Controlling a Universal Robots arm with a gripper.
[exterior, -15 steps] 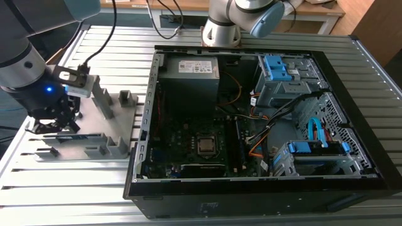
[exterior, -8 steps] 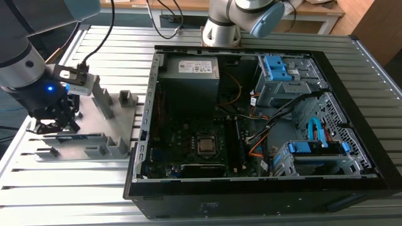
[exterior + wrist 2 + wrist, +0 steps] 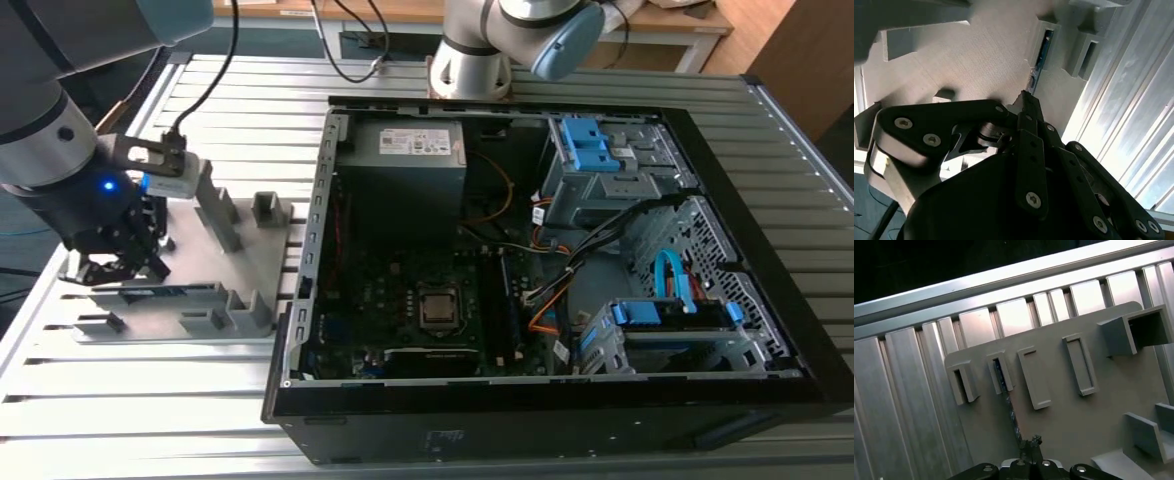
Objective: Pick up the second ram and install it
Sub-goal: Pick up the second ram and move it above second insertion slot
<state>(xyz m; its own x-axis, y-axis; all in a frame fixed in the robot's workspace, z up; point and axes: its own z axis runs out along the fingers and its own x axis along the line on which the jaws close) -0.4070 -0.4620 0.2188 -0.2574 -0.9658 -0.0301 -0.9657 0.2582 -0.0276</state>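
The holder plate (image 3: 1069, 415) is matt grey plastic, the ribbed table (image 3: 909, 405) bare shiny metal, the pincer (image 3: 1026, 100) smooth black.

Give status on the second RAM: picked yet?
Done: nothing confirmed. The second ram stands on edge in the grey holder tray, beside the open PC case. In hand: in the first wrist view the gripper is down at the stick's near end; it is shut and holds nothing. Left: lifting it out and seating it on the motherboard.
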